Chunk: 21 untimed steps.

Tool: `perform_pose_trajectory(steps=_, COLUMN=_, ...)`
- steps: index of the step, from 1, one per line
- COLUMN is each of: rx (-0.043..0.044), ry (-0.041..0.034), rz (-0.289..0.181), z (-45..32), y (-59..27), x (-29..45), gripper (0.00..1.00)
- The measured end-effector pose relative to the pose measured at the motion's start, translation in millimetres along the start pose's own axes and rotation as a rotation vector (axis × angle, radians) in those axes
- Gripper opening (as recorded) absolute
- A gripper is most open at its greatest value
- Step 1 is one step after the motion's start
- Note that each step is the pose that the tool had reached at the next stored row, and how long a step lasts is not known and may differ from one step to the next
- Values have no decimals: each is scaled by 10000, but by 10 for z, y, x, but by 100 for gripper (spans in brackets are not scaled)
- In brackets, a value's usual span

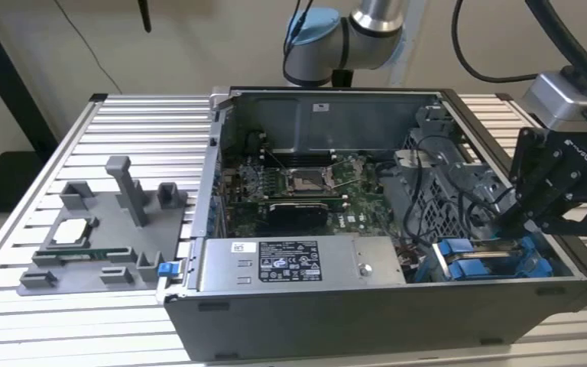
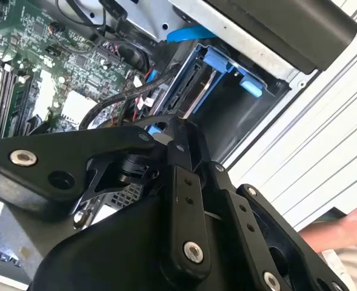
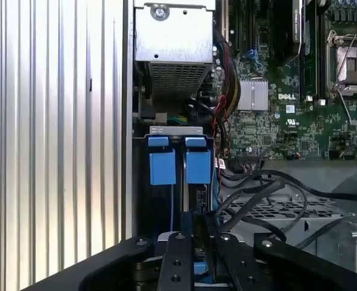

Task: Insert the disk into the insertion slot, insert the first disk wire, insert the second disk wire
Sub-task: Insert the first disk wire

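Black links of the gripper (image 3: 199,223) lie closest in both wrist views. Its two fingers (image 2: 179,142) are drawn together to a narrow tip. A small blue piece shows at that tip, and I cannot tell if the fingers pinch it or only stand over it.

The tip hangs over the slot (image 3: 176,130). The slot sits in the corner of the open case (image 1: 375,321), on the exterior view's right, just beside the power supply (image 1: 293,264). Two blue tabs (image 3: 162,167) stand side by side at the slot's mouth.

The disk (image 2: 193,91) stands on its edge inside the slot, on the side nearer the motherboard (image 3: 299,109). Its thin shiny edge is seen in the second wrist view. Black cables (image 3: 257,188) run from the motherboard area toward the slot and pass close to the fingers.

The case rests on a slatted metal table (image 1: 120,130). A grey fixture (image 1: 100,229) lies on the table at the exterior view's left, well apart from the gripper. In the second wrist view a person's hand (image 2: 342,233) is near the table, beside the case.
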<state>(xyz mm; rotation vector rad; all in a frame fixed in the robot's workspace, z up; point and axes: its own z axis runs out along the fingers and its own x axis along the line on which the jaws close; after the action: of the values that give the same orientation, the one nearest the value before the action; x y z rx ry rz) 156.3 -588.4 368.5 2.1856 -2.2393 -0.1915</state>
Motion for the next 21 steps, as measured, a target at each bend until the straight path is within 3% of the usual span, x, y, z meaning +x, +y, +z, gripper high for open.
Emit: perform_pose_trajectory(steps=21, rx=-1, ry=3, rz=1, z=47, y=-46, x=14, gripper=0)
